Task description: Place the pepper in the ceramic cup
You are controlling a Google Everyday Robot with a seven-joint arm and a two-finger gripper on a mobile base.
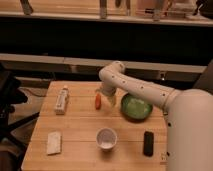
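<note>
Pepper (98,102) on table (75,129), outside ceramic cup (106,138) and green bowl (136,107); tool (104,96) beside it, grip unclear.

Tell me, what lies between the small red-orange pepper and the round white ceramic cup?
Only bare wooden table, as the camera view shows. The gripper hangs close beside the slender red-orange pepper, not over the white ceramic cup.

Your light is warm and dim, from overhead: the wooden table (80,125) glows amber, the panel (60,40) behind is nearly black, and the gripper (105,98), low over the table's far middle, looks shaded
</note>
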